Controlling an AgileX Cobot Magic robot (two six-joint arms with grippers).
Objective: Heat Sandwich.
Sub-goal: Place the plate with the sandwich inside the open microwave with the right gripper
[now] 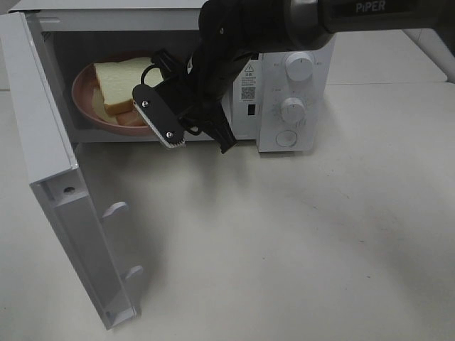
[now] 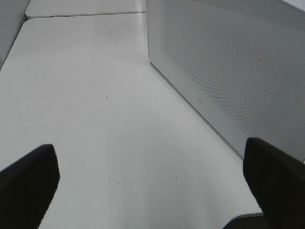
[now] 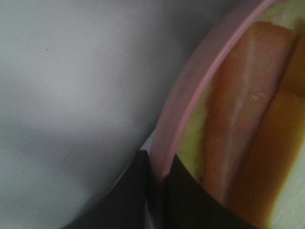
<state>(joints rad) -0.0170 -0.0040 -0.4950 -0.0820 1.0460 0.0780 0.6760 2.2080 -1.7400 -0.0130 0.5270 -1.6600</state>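
Sandwich (image 1: 122, 82) is inside the microwave (image 1: 316, 124), sitting on the pink plate (image 1: 80, 99). The bread slices are stacked, and the reddish strip shows along the stack's 5 o'clock side. Can't tell whether the plate rests on the cavity floor or is held just off it.

The right gripper (image 3: 157, 176) comes in from 1 o'clock, over the microwave's top. Its jaws are clamped on the plate's rim at roughly 4 o'clock. The wrist cam shows the dark tips pinching the pink rim from both sides, with the strip just inside it.

The door (image 1: 64, 213) is swung wide open, out toward 7 o'clock. The knobs (image 1: 298, 67) are at 3 o'clock of the cavity. The whole thing stands on the white desk (image 1: 298, 241), up around 11 o'clock in the overhead shot.

The left gripper (image 2: 152, 186) only shows on its own cam. Its jaws are wide apart above the desk, near a white dotted panel (image 2: 238, 71).
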